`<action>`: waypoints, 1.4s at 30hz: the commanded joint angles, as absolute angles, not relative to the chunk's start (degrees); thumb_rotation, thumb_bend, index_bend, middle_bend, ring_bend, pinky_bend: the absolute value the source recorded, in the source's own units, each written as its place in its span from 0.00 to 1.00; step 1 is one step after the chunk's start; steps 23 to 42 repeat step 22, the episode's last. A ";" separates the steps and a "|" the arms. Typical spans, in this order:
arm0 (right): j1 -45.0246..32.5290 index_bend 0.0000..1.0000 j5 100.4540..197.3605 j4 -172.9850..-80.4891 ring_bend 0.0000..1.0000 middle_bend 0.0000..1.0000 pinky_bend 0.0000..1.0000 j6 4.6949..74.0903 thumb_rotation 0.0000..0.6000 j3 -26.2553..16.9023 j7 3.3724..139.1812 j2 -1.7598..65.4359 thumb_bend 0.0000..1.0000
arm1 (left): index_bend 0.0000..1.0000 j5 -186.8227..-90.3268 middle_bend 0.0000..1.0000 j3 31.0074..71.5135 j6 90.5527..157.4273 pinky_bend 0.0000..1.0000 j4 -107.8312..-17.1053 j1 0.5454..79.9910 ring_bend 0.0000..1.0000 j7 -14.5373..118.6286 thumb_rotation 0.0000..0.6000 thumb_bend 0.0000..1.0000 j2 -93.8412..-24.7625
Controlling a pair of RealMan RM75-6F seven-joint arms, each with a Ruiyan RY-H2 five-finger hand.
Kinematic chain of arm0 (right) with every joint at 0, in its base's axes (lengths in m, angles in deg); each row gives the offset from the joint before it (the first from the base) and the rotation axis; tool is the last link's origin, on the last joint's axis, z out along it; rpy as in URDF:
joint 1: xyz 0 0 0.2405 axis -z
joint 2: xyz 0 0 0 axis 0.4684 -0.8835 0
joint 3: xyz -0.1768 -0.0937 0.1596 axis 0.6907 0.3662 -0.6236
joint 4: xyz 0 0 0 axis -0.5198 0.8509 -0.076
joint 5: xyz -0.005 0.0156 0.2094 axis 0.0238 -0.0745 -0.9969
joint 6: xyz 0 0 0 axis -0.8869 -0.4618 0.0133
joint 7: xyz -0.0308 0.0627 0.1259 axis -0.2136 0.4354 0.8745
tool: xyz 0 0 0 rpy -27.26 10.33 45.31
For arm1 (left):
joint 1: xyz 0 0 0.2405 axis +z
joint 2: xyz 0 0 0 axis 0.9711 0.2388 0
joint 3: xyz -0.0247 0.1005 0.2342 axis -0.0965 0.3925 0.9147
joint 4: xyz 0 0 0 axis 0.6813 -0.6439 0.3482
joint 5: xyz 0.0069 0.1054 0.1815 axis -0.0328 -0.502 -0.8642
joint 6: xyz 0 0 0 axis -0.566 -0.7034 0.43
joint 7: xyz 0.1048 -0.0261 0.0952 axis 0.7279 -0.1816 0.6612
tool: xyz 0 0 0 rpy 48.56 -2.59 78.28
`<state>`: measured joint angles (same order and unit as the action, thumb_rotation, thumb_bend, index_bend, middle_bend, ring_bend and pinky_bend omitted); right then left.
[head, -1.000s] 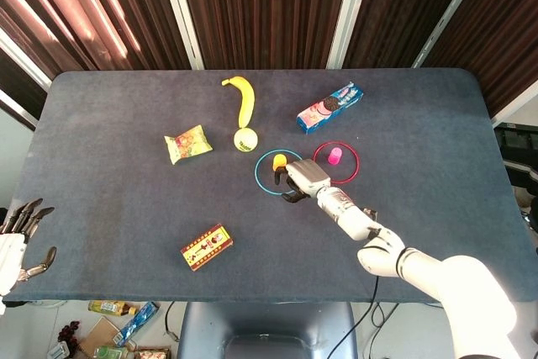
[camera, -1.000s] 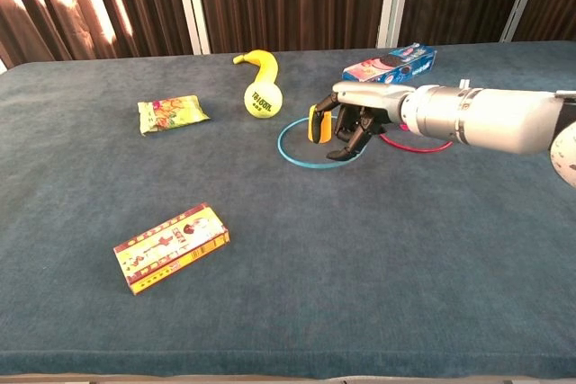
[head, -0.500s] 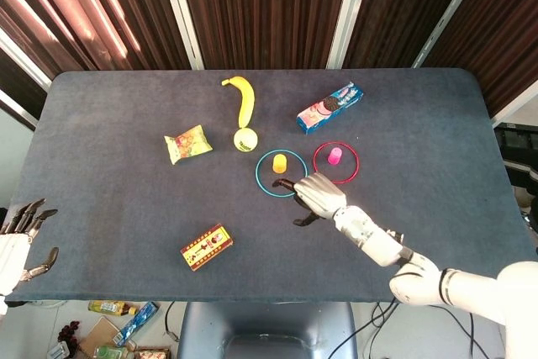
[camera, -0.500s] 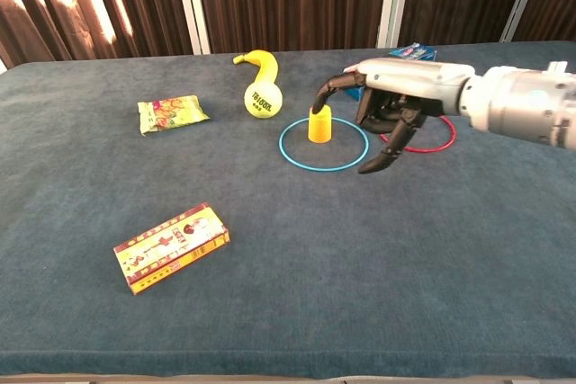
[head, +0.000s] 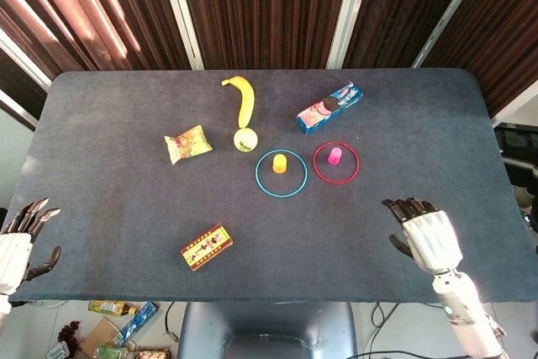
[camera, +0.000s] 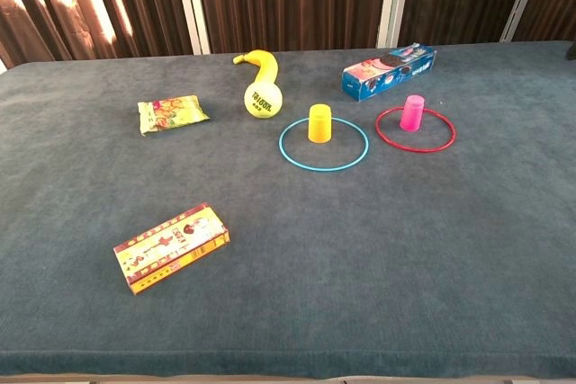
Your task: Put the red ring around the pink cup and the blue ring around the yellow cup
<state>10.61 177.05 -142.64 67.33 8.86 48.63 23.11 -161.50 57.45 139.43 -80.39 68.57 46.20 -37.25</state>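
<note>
The yellow cup (head: 280,162) (camera: 319,123) stands upright inside the blue ring (head: 261,182) (camera: 292,156), which lies flat on the table. To its right the pink cup (head: 335,155) (camera: 413,112) stands inside the red ring (head: 321,172) (camera: 396,143). My right hand (head: 427,236) is near the table's front right edge, fingers apart, holding nothing. At the front left corner my left hand (head: 18,243) is also open and empty. Neither hand shows in the chest view.
A banana (head: 242,94) and a tennis ball (head: 245,139) lie behind the blue ring. A blue cookie box (head: 329,107) sits behind the red ring. A snack bag (head: 187,144) is at left, and a small red-yellow box (head: 206,246) lies near the front.
My right hand let go of the yellow cup and drew back from the blue ring to the front right edge. The cup now stands upright inside the ring. The left hand barely moved.
</note>
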 commanded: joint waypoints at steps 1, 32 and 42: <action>17.38 0.13 169.85 -144.81 0.06 0.15 0.12 70.28 1.00 9.83 50.66 20.42 0.20 | 0.16 -160.46 0.05 57.05 139.57 0.26 -80.98 68.63 0.05 48.17 1.00 0.38 -37.74; 21.65 0.00 170.73 -141.87 0.00 0.00 0.00 68.09 1.00 7.17 56.84 19.68 0.19 | 0.13 -160.28 0.05 56.89 139.84 0.26 -82.13 68.10 0.05 54.34 1.00 0.38 -39.99; 21.65 0.00 170.73 -141.87 0.00 0.00 0.00 68.09 1.00 7.17 56.84 19.68 0.19 | 0.13 -160.28 0.05 56.89 139.84 0.26 -82.13 68.10 0.05 54.34 1.00 0.38 -39.99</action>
